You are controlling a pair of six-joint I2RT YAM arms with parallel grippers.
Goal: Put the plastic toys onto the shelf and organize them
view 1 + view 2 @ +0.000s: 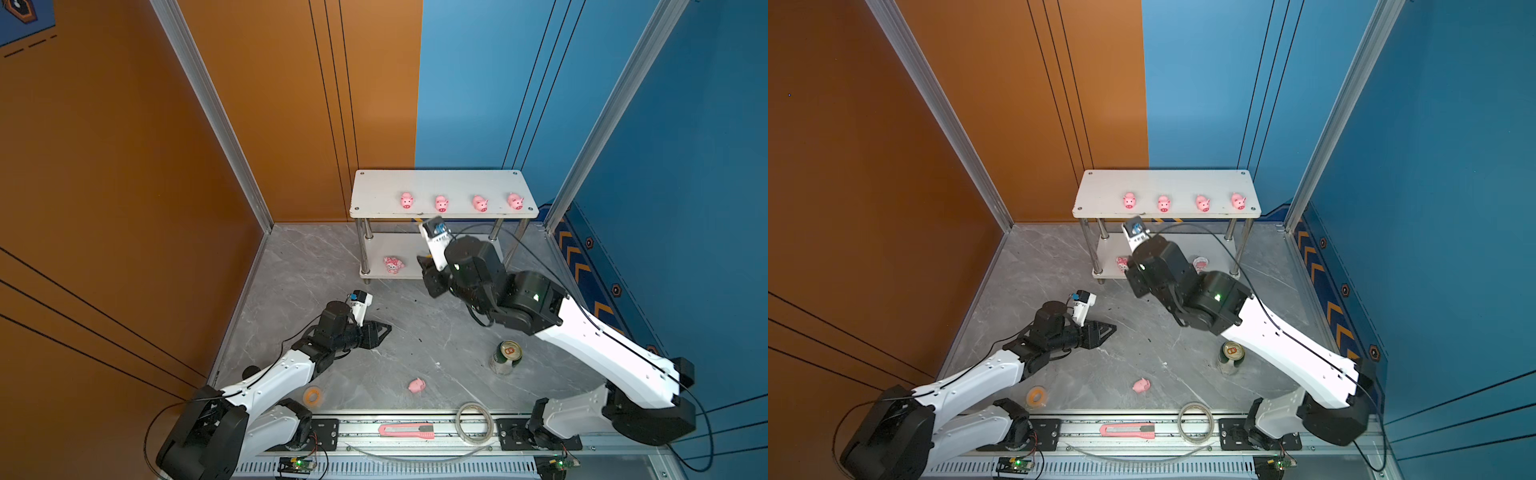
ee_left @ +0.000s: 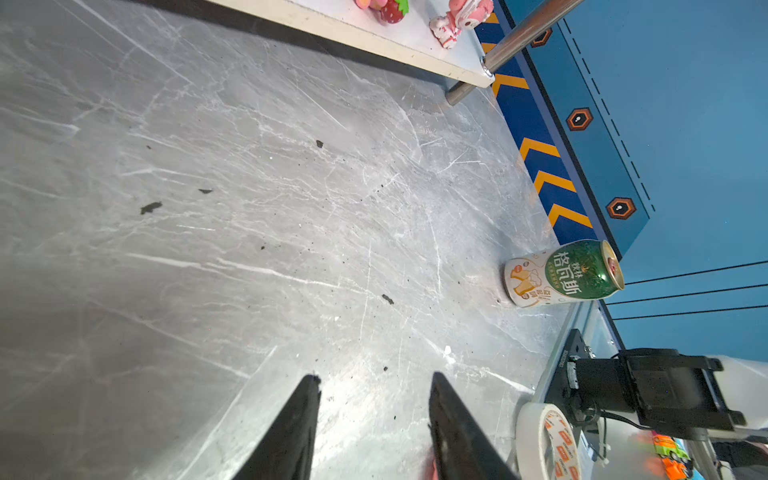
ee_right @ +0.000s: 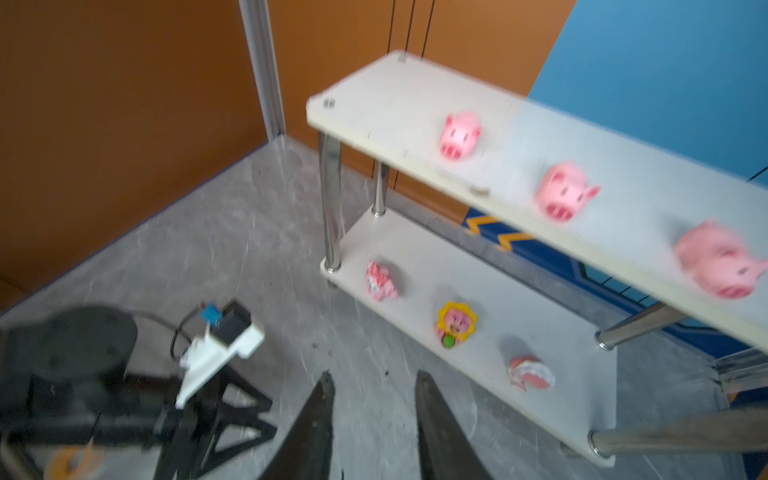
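Shelf: the white two-tier shelf (image 1: 374, 187) stands at the back. A row of four pigs (image 1: 441, 203) sits along the front of its top board, and the board's left end is bare.
Lower tier: the pink-white figurine (image 3: 380, 280), sunflower figurine (image 3: 456, 322) and white-pink figurine (image 3: 530, 372) are spaced out in a line.
Stray: one last pig (image 1: 417, 385) is on the grey table near the front rail, well apart from the shelf. It seems tipped over.
Step in hand: fetching that pig, I'd say. Come straight down and pinch across its round body (it looks apt to roll). Then stand it on the bare left end, facing front like the others.
Watch: the green can (image 1: 506, 356) stands near the pig on the right arm's side.
Right gripper (image 3: 374, 376): it is in front of the lower tier with its jaws parted, holding and touching nothing.
Left gripper (image 2: 374, 378): it hovers over bare table with its jaws partly spread and nothing between them.
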